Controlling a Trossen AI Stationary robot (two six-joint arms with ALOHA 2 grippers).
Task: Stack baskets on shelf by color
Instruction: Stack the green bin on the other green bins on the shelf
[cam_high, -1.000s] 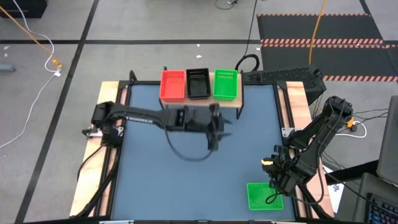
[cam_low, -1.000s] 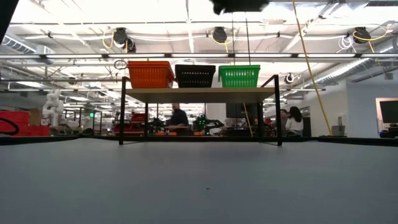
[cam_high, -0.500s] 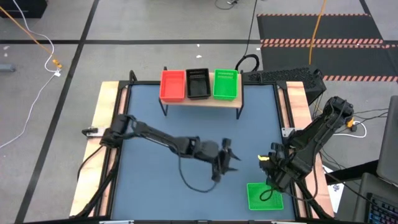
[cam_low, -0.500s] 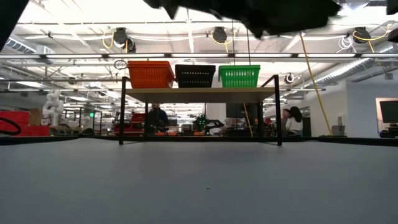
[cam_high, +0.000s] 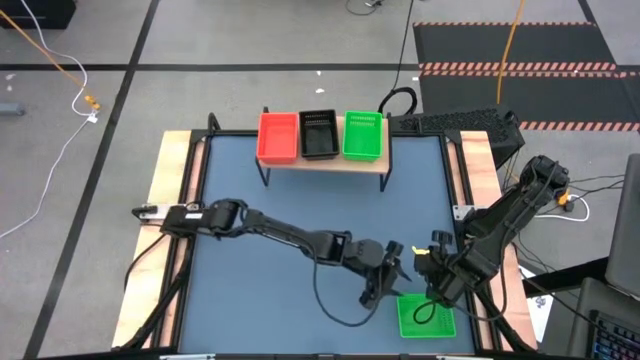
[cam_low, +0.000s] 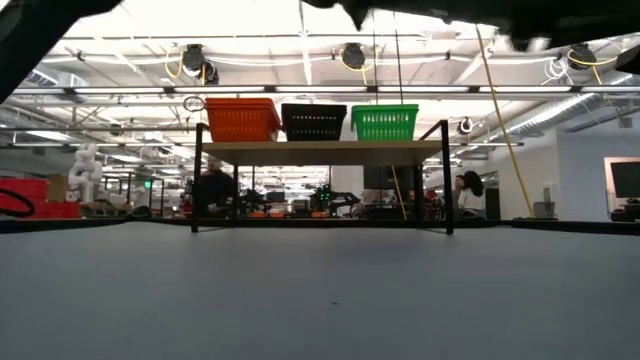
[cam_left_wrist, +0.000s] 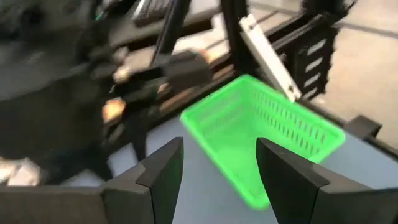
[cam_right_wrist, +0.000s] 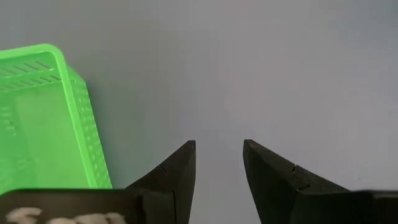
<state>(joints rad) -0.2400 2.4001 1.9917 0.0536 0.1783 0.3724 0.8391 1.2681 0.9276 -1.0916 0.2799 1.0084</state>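
High view has the left arm stretched way across the blue surface (cam_high: 250, 190), its hand (cam_high: 385, 272) sitting right beside the far-left corner of a lone green basket (cam_high: 426, 315), which is down at the near right edge. Left wrist view shows that same hand's fingers (cam_left_wrist: 163, 168) spread apart with nothing between them, the green basket just past the tips, not touching as far as I can see

Right hand (cam_high: 432, 262) is parked close by too, just behind the green basket, almost nose to nose with the left one. Its wrist view shows the two fingers (cam_right_wrist: 180, 165) apart, empty, bare surface between them, and the green basket's corner off to one side

Back on the shelf (cam_high: 330, 163) there are three spots filled in a row: red basket (cam_high: 278, 136) on the left, black basket (cam_high: 319, 134) in the middle, another green one (cam_high: 363, 135) on the right, all sitting side by side. Low view shows them lined up on the wood top, can't tell how many are nested in each pile

Some people are visible in the room way behind the shelf legs
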